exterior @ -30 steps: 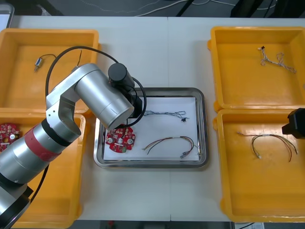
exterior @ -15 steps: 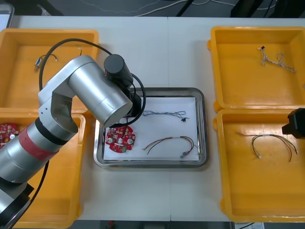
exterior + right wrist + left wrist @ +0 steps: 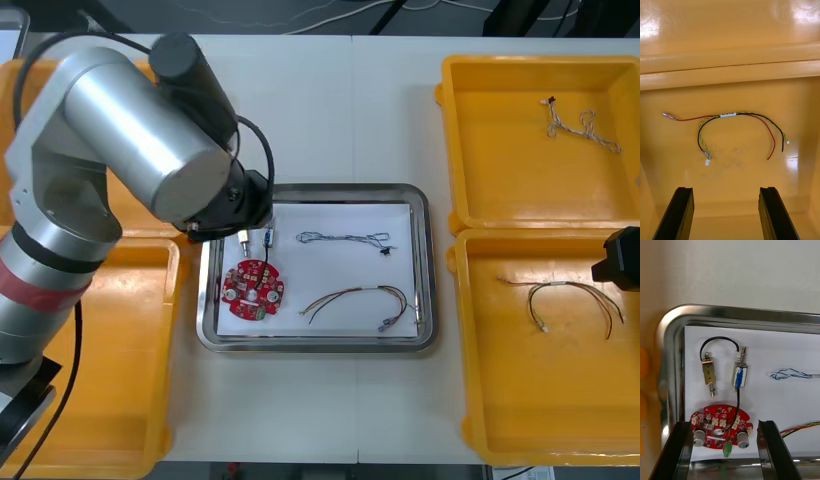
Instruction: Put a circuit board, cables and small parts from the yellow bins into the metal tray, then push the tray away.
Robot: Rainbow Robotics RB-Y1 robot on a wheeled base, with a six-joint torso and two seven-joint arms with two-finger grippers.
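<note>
Front view: the left arm point(image 3: 130, 130) has lifted off the metal tray point(image 3: 428, 270), and small metal parts point(image 3: 255, 238) now lie inside, just beside the red circuit board point(image 3: 253, 291). Left wrist view: left gripper point(image 3: 724, 423) wide, empty, above them. Right wrist view: right gripper point(image 3: 725, 189) wide over a red and yellow cable point(image 3: 737, 127) in its yellow bin point(image 3: 677, 165); tray looks loaded, push likely next

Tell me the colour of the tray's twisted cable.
Twisted cable: blue and white, best in the left wrist view.
</note>
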